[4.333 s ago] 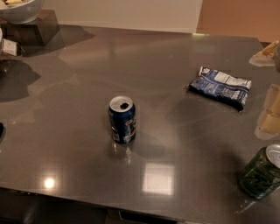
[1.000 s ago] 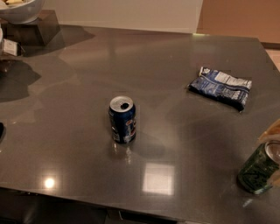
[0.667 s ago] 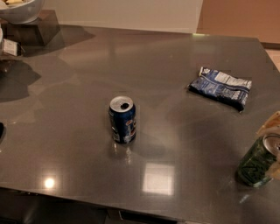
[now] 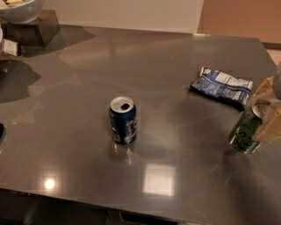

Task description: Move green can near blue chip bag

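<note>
The green can [image 4: 244, 132], dark green and mottled with a silver top, is at the table's right edge, slightly tilted. My gripper [image 4: 266, 112] comes in from the right edge of the camera view, with its pale fingers [image 4: 268, 131] on either side of the can's top, shut on it. The blue chip bag [image 4: 222, 85], flat and wrinkly with white patches, lies on the table just behind and left of the can, about a can's width away. A dark blue can [image 4: 123, 120] with a red and white logo stands upright near the table's middle.
The grey table [image 4: 145, 61] has its front edge along the bottom. A white bowl [image 4: 18, 9] sits on a dark block [image 4: 38, 29] at the back left corner. A small dark object [image 4: 1, 132] shows at the left edge.
The green can has moved from the front right corner back and left toward the blue chip bag, with my gripper now around its top. The blue can and bag have not moved.
</note>
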You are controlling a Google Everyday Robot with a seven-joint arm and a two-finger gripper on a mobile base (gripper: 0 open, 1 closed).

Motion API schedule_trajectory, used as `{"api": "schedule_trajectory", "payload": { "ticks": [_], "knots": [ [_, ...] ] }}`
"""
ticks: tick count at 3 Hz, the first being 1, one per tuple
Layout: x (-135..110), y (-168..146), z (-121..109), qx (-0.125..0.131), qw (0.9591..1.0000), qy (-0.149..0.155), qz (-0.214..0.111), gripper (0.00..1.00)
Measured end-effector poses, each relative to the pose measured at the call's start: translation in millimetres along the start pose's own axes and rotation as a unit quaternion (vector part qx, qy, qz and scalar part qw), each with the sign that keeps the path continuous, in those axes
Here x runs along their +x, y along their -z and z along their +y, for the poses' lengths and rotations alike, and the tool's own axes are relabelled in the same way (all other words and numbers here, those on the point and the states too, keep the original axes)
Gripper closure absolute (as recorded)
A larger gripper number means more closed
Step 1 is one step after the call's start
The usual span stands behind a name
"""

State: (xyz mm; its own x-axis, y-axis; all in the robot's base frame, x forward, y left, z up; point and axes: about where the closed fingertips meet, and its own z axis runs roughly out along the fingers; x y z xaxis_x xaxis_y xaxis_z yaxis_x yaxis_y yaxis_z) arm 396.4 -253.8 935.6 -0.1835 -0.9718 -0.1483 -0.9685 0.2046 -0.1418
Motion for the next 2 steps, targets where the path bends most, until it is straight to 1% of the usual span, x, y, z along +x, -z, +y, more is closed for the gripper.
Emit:
{"api": "schedule_trajectory", "payload": {
  "ticks": [1,2],
  "knots": [
    [-5,-2,-36,0.012,0.9996,-0.023,-0.009,1.0],
    [-9,-15,-69,0.006,0.9987,-0.045,-0.024,1.0]
  ]
}}
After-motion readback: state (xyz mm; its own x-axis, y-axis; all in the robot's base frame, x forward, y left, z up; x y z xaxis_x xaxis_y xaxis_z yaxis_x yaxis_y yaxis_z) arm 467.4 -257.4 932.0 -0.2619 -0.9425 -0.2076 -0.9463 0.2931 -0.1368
